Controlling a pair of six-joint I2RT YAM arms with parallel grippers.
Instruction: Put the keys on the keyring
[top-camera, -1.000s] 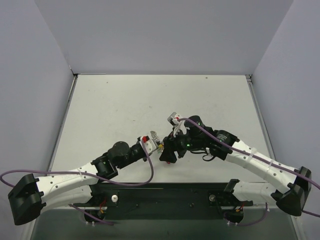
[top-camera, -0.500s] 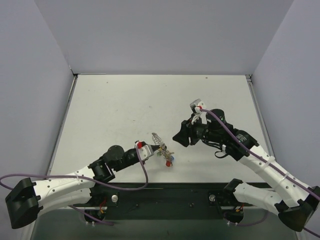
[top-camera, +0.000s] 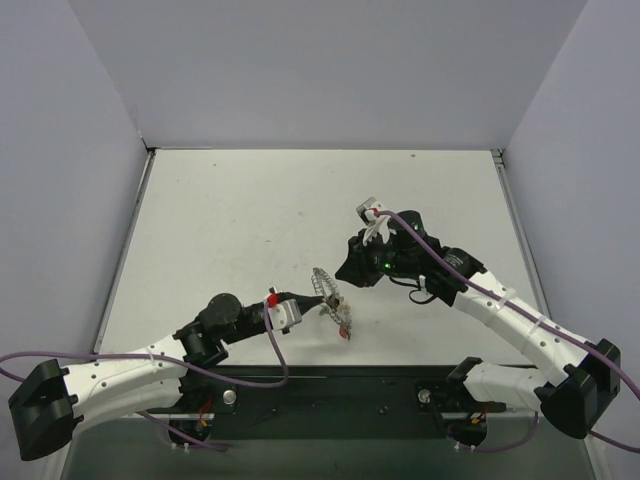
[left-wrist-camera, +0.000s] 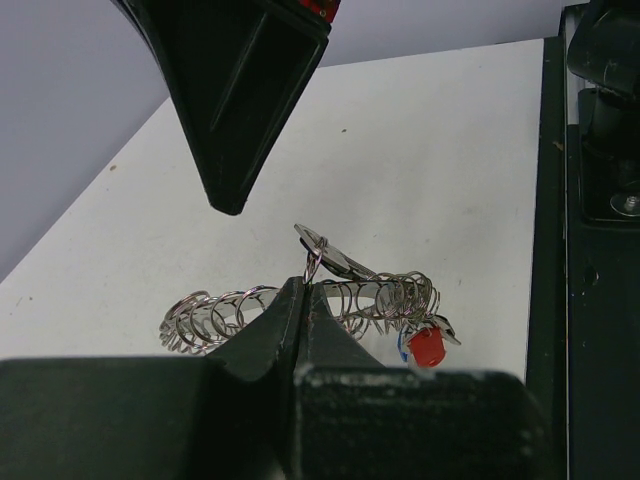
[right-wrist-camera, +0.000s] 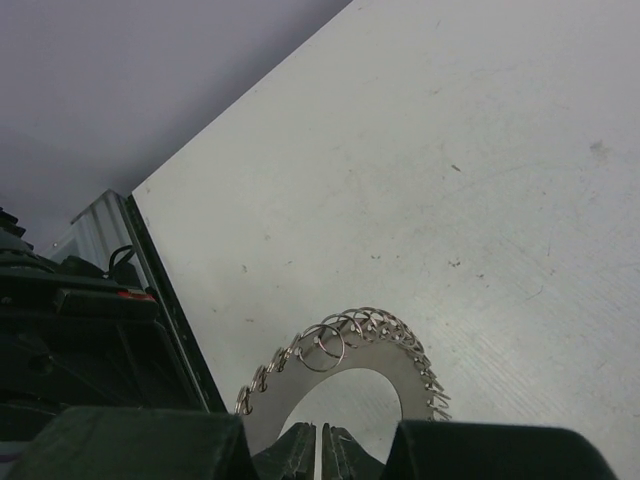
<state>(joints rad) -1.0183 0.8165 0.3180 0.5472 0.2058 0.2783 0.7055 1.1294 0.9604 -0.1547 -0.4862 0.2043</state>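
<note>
The keyring (left-wrist-camera: 345, 300) is a flat grey ring edged with many small wire loops. My left gripper (left-wrist-camera: 305, 292) is shut on one of those loops and holds the keyring above the table. A red-headed key (left-wrist-camera: 427, 346) and a bit of a blue one hang from its right end. In the top view the keyring (top-camera: 322, 284) stands on edge at the left gripper (top-camera: 306, 306), with the keys (top-camera: 343, 326) dangling below. My right gripper (top-camera: 345, 272) hovers just right of it. In the right wrist view its jaws (right-wrist-camera: 320, 455) are nearly together with nothing between them, just below the keyring (right-wrist-camera: 395, 345).
The black base rail (top-camera: 330, 385) runs along the table's near edge, close under the hanging keys. The white table (top-camera: 250, 210) is walled in grey at the back and both sides. The right gripper's dark finger (left-wrist-camera: 235, 120) hangs over the keyring in the left wrist view.
The right gripper's jaws have closed from wide apart. The right arm swung out to the right and has come back near the keyring. The left gripper has shifted slightly toward the near edge, turning the keyring a little.
</note>
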